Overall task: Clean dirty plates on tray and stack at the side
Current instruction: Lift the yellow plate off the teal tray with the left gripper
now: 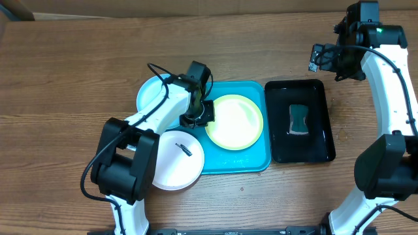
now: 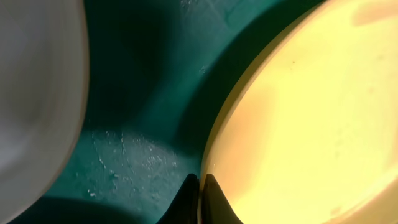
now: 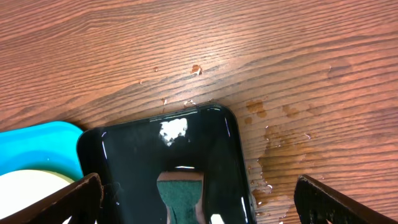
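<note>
The yellow-green rimmed plate [image 1: 234,121] lies in the turquoise tray [image 1: 255,162]. My left gripper [image 1: 196,117] is at the plate's left rim; in the left wrist view its fingers [image 2: 199,182] are shut on the rim of that plate [image 2: 305,112], above the tray floor [image 2: 143,93]. The pale blue plate [image 1: 151,94] sits at the tray's back left corner. The white plate [image 1: 171,163], with a dark smear, overlaps the front left corner; the pale blue one also shows in the left wrist view [image 2: 34,93]. My right gripper [image 1: 320,59] [image 3: 198,182] is open and empty, above the table.
A black tray [image 1: 321,130] [image 3: 124,155] stands right of the turquoise tray and holds a green sponge [image 1: 300,119] [image 3: 182,196] in water. Water drops [image 3: 273,149] lie on the wooden table beside the black tray's right edge.
</note>
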